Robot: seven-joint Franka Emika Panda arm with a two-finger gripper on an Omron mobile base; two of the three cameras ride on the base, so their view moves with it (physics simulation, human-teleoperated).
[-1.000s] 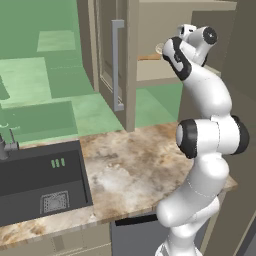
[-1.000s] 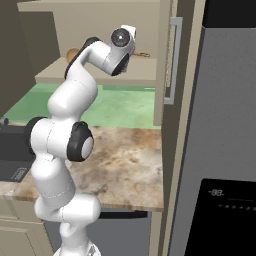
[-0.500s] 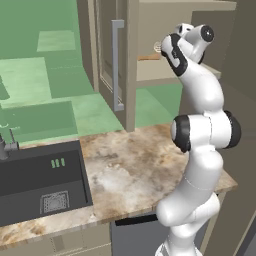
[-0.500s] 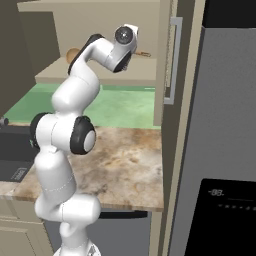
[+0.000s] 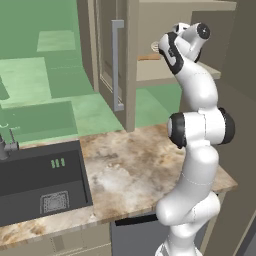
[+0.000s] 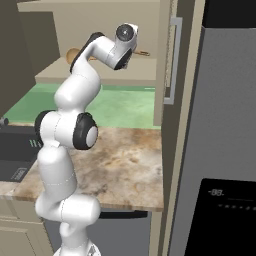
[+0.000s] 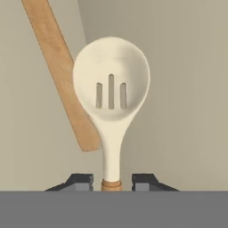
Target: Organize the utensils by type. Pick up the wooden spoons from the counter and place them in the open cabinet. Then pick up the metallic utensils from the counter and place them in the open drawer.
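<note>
In the hand view a small wooden spoon (image 7: 111,98) with a pale slotted bowl lies on the shelf of the open cabinet (image 7: 187,89), its brown handle end between my gripper's (image 7: 112,180) two tips. A narrow gap shows on each side of the handle, so the jaws stand slightly open. The large orange-tan wooden spoon's handle (image 7: 58,67) lies slanted just left of it, passing behind the pale bowl's edge. From the left base view my gripper (image 5: 162,50) reaches into the cabinet at shelf (image 5: 150,72) height. The large spoon's bowl (image 6: 72,54) shows on the shelf.
The cabinet door (image 5: 117,65) with its grey bar handle stands open left of the arm. Below lies the marbled counter (image 5: 125,170) with a dark sink (image 5: 40,175) at its left. A tall grey fridge (image 6: 225,125) closes off the right side.
The upper arm and hand have shifted slightly upward at the cabinet shelf. The spoons on the shelf have not visibly moved.
</note>
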